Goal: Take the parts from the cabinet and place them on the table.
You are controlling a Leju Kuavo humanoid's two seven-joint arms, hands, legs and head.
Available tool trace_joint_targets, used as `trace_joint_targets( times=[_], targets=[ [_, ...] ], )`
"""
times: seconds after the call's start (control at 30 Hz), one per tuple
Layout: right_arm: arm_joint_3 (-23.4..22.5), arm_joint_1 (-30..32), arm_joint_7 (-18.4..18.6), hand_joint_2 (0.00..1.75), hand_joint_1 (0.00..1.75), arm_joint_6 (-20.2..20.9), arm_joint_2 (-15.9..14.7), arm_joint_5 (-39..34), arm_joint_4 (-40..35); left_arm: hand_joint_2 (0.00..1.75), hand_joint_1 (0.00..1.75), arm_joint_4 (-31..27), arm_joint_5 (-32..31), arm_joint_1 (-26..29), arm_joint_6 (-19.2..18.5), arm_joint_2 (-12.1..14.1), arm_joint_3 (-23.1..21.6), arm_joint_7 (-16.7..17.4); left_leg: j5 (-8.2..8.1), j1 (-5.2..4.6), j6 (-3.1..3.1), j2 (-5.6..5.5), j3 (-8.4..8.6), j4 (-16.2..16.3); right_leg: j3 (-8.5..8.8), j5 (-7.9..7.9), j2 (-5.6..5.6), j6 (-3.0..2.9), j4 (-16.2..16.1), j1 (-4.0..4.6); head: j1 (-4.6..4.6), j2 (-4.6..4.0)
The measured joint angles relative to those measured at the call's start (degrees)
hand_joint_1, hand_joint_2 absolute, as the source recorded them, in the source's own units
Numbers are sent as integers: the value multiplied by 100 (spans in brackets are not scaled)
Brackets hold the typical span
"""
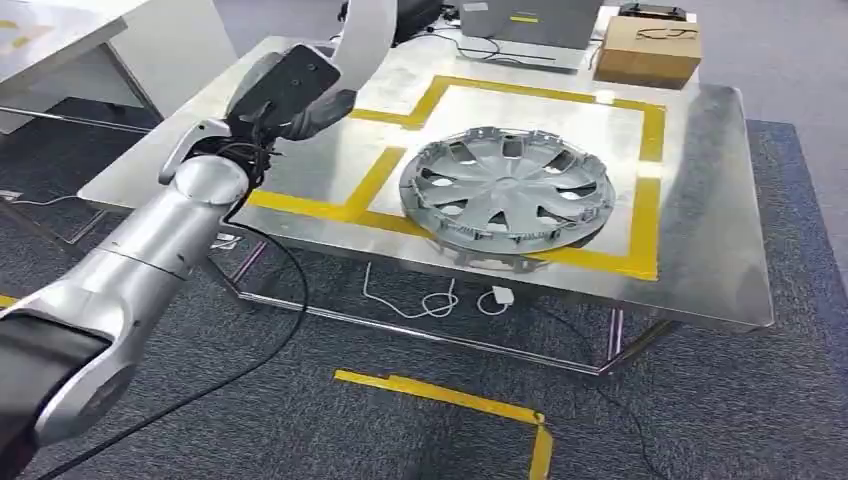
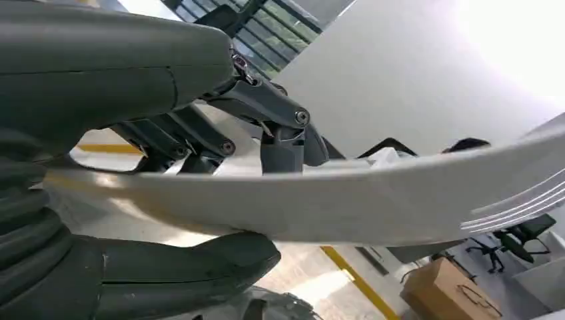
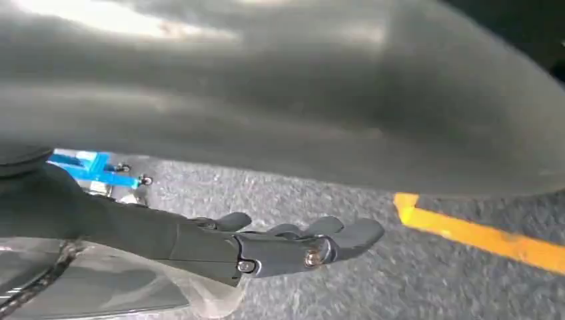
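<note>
Fingers (image 2: 280, 143) of the left hand (image 1: 285, 95) clamp a curved silver part (image 2: 373, 193) at upper left, left of the table's hubcap (image 1: 507, 190).

- Grey carpet floor (image 1: 760, 400) with yellow tape (image 1: 450, 395).
- Shiny metal counter (image 1: 720, 230), yellow lines on it.
- Brown box (image 1: 648, 50) at the far edge.
- White cable (image 1: 430, 300) underneath.

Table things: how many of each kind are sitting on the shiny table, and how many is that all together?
On the metal table:
Silver hubcaps: 1
Cardboard boxes: 1
Grey laptops: 1
Total: 3

The curved silver-white part in the left hand is not counted, since it is held above the table, not resting on it.
</note>
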Motion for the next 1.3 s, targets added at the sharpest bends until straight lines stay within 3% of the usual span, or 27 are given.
trace_joint_targets(
  times=[0.07, 0.17, 0.2, 0.23, 0.27, 0.33, 0.37, 0.4, 0.5, 0.53, 0.57, 0.6, 0.67, 0.7, 0.73, 0.77, 0.83, 0.87, 0.93, 1.0, 1.07, 1.1, 1.17, 1.2, 1.23, 1.27, 1.3],
  targets=[
    [0, 12, 4, 0, 0, -2, -2, 15, 0, 175, 175, 0, 0, -13, 2, -13, -2, -15, 40, 34, 56, 76, 45, -66, -160, -214, -215, 45, 276, 3, 37, 0],
    [0, 0, -44, 0, 0, -28, -2, 48, 0, 175, 175, 0, 2, 19, -15, -7, -2, -26, 31, 24, 71, 150, 40, -61, -794, -775, -324, 111, 1587, -18, 37, 0],
    [0, 4, -59, 0, 0, -46, -2, 68, 0, 175, 175, 0, 4, 41, -31, -7, -4, -31, 30, 24, 71, 173, 41, -61, -911, -796, -330, 127, 1801, -18, 37, 0],
    [0, 10, -81, 0, 0, -59, -2, 77, 0, 175, 175, 0, 9, 57, -31, -4, -7, -33, 27, 25, 69, 191, 42, -60, -883, -689, -332, 133, 1724, -20, 37, 0],
    [0, 12, -105, 0, 0, -66, -2, 85, 0, 175, 175, 0, 13, 59, -31, -4, -7, -33, 22, 26, 62, 204, 43, -55, -705, -461, -347, 133, 1358, -23, 37, 0],
    [0, 8, -120, 0, 0, -72, -2, 92, -2, 175, 175, 0, 17, 48, -31, 2, -7, -35, -8, 31, 20, 222, 60, -29, -141, 2, -434, 131, 302, -30, 37, 0],
    [0, -2, -120, 0, 0, -74, 0, 94, -2, 175, 175, 0, 20, 38, -31, 4, -4, -37, -30, 0, -13, 223, 40, -9, 2, -79, -469, 125, 72, -8, 39, 0],
    [0, -7, -140, 0, 0, -81, 0, 98, -2, 175, 175, 0, 35, 29, -41, 20, -4, -42, -36, -22, -34, 225, 13, 32, 47, -57, -432, 47, 15, -6, 24, 0],
    [-2, 15, -251, 0, 0, -129, -2, 127, -2, 175, 175, -2, 77, 44, -70, 37, -7, -66, -29, -10, -92, 254, 26, 10, 40, -53, -406, -57, 27, 14, 39, 0],
    [-2, 13, -264, 0, 0, -153, -2, 138, -2, 175, 175, -7, 83, 46, -66, 61, -4, -68, -95, 5, -128, 245, 15, 45, 60, -28, -407, -101, -13, -18, 33, 0],
    [-2, 7, -295, 0, 0, -155, -2, 148, -2, 175, 175, -7, 92, 39, -61, 100, -2, -70, -209, 10, -153, 211, -42, 199, 67, -38, -390, -123, -15, -15, 16, 0],
    [-2, -2, -319, 0, 0, -171, -4, 160, -2, 175, 175, -7, 109, 33, -48, 124, 0, -81, -409, 12, -173, 192, -207, 566, 70, -46, -386, -164, -14, -14, 9, 0],
    [0, -4, -332, 0, 0, -184, -4, 177, -2, 175, 175, -7, 120, 69, -42, 149, 0, -103, -778, 14, -200, 181, -664, 1520, 81, -78, -371, -199, -14, -8, 15, 0],
    [0, 0, -332, 0, 0, -188, -4, 188, -2, 175, 175, -7, 122, 95, -42, 168, 0, -103, -810, 14, -199, 178, -824, 1809, 86, -89, -356, -206, -11, -5, 11, 0],
    [0, 0, -332, 0, 0, -195, -4, 197, -2, 175, 175, -7, 127, 117, -44, 188, 0, -103, -712, 16, -185, 175, -845, 1800, 103, -100, -338, -203, -11, -4, 11, 0],
    [-2, 1, -332, 0, 0, -199, -4, 208, -2, 175, 175, -7, 136, 126, -48, 201, 0, -105, -505, 15, -163, 174, -749, 1556, 127, -114, -318, -201, -11, 0, 9, 0],
    [0, 10, -332, 0, 0, -203, -4, 218, -2, 175, 175, -15, 140, 119, -48, 221, 6, -107, 38, 6, -88, 163, -328, 610, 203, -149, -290, -172, -11, 7, 11, 0],
    [-2, 15, -332, 0, 0, -203, -4, 221, -2, 175, 175, -28, 142, 117, -48, 236, 11, -105, 163, -10, -44, 153, -169, 221, 218, -171, -285, -154, -17, 4, 13, 0],
    [-2, -3, -341, 0, 0, -199, -2, 225, -2, 175, 175, -33, 157, 85, -50, 227, 13, -105, 8, -43, -25, 155, -56, 38, 193, -192, -283, -83, -13, 27, 20, 0],
    [0, -3, -350, 0, 0, -195, -2, 236, -2, 175, 175, -37, 155, 87, -57, 223, 13, -105, -19, -44, 28, 149, -27, -22, 227, -141, -294, -8, 32, 20, 18, 0],
    [0, 3, -354, 0, 0, -195, -4, 251, -2, 175, 175, -57, 155, 79, -57, 229, 26, -105, -43, 6, 84, 159, 122, -60, 131, -244, -312, 37, 234, 26, 22, 0],
    [0, 3, -358, 0, 0, -195, -4, 256, -2, 175, 175, -57, 155, 51, -59, 216, 35, -107, -67, 8, 116, 161, 154, -59, -53, -355, -319, 56, 550, 22, 46, 0],
    [0, -1, -365, 0, 0, -195, -4, 258, -2, 175, 175, -57, 155, 50, -70, 199, 35, -109, -130, -2, 131, 154, 196, -58, -610, -640, -319, 86, 1393, -2, 35, 0],
    [0, 2, -369, 0, 0, -195, -4, 260, -2, 175, 175, -57, 155, 70, -83, 197, 35, -111, -167, -3, 130, 152, 228, -54, -860, -701, -320, 98, 1701, -2, 37, 0],
    [0, 8, -374, 0, 0, -195, -4, 267, -2, 175, 175, -57, 155, 91, -92, 199, 35, -111, -204, -3, 121, 148, 273, -53, -978, -626, -321, 112, 1740, -3, 35, 0],
    [-2, 17, -387, 0, 0, -195, -4, 271, -2, 175, 175, -57, 155, 104, -92, 199, 35, -111, -252, 0, 112, 146, 331, -53, -964, -425, -327, 109, 1560, -4, 33, 0],
    [0, 24, -398, 0, 0, -195, -4, 275, -2, 175, 175, -57, 155, 106, -96, 199, 35, -114, -310, 4, 96, 145, 410, -52, -828, -131, -335, 113, 1153, -8, 37, 0]
  ],
)
